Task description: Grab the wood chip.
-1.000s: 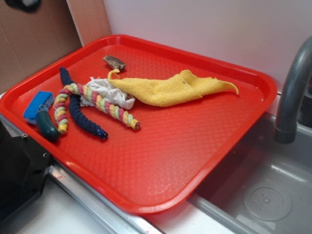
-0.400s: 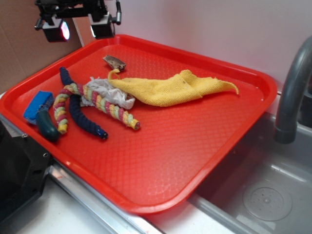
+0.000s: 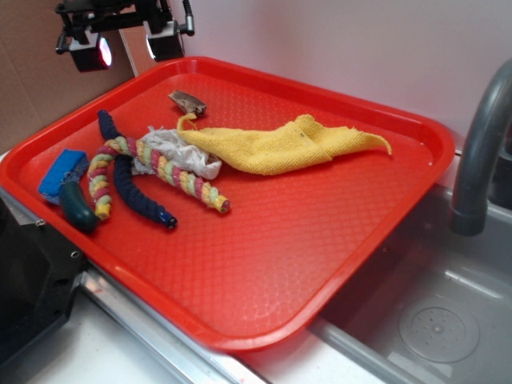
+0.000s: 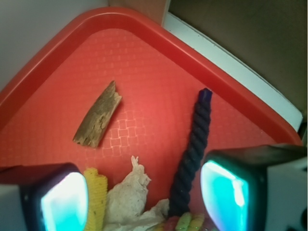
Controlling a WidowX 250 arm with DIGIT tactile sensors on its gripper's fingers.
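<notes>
Claw open above tray corner, wood chip apparently untouched.

Wrist view: the wood chip lies alone on bare red tray floor, open on all sides. Lower centre, a white rag tip and yellow cloth end sit near it, not touching. To the right, a dark blue rope runs upward, well apart. The tray's raised rim curves across the upper left. The gripper's fingers stand spread wide at the bottom corners.
</notes>
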